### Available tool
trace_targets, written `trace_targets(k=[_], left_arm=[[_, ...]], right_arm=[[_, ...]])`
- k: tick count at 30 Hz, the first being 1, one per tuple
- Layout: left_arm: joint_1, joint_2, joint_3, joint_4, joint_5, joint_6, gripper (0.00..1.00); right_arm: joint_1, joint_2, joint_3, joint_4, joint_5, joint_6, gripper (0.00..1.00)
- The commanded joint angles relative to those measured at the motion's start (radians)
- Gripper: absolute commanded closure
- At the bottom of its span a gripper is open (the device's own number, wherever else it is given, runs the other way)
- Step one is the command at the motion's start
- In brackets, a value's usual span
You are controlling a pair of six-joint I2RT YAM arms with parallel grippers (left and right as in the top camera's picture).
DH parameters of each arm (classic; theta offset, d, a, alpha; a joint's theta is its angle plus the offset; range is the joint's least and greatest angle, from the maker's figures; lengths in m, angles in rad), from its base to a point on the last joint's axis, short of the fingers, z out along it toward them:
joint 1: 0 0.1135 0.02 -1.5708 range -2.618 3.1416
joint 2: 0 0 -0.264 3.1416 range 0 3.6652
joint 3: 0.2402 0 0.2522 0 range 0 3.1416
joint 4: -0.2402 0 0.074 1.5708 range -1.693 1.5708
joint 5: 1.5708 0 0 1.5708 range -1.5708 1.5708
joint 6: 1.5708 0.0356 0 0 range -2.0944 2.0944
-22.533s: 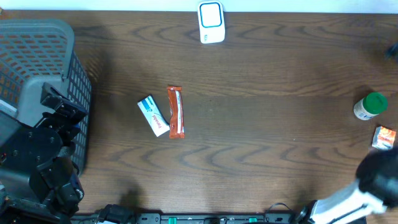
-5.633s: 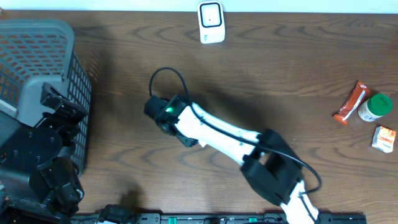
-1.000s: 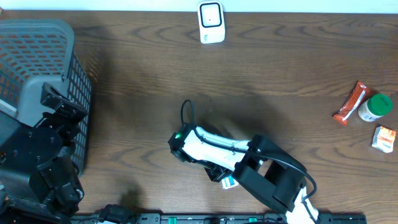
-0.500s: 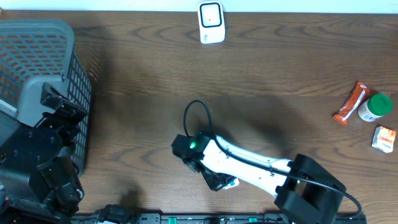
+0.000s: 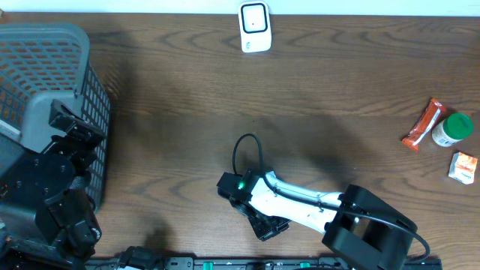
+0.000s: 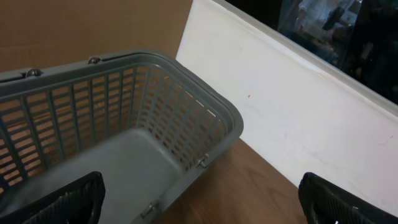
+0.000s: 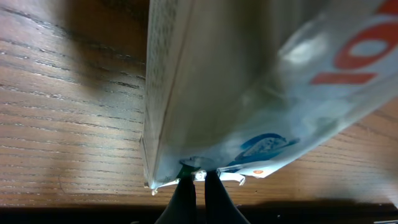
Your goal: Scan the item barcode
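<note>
I've got the white box [image 7: 249, 81] clenched in my right gripper [image 7: 199, 182], well apart from the scanner [image 5: 254, 27], scan not yet done; left gripper [image 6: 199, 202] splayed.

The right arm [image 5: 300, 208] is a white link between black joint housings, with a small green light [image 5: 241, 183] at its wrist end and a thin black cable [image 5: 247, 146] looping off it. The left arm [image 5: 45, 191] is black and blocky, its fingertips [image 6: 68, 199] ribbed.
</note>
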Motion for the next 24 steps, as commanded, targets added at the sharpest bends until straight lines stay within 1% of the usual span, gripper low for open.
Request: trace_targets(k=[1,9,13,17,24], left_arm=[[0.006,0.000,-0.003,0.000,-0.013,0.013,0.00],[0.006,0.000,-0.003,0.000,-0.013,0.013,0.00],[0.006,0.000,-0.003,0.000,-0.013,0.013,0.00],[0.006,0.000,-0.003,0.000,-0.013,0.013,0.00],[0.006,0.000,-0.003,0.000,-0.013,0.013,0.00]], right_arm=[[0.014,-0.008,-0.011,0.019,-0.022,0.021,0.99],[-0.014,-0.008,-0.010,0.126,0.017,0.021,0.99],[-0.076,-0.008,-0.009,0.187,0.070,0.017,0.99],[-0.159,-0.009,0.018,0.188,0.116,0.011,0.99],[-0.294,-0.018,0.149,0.143,0.121,-0.153,0.99]])
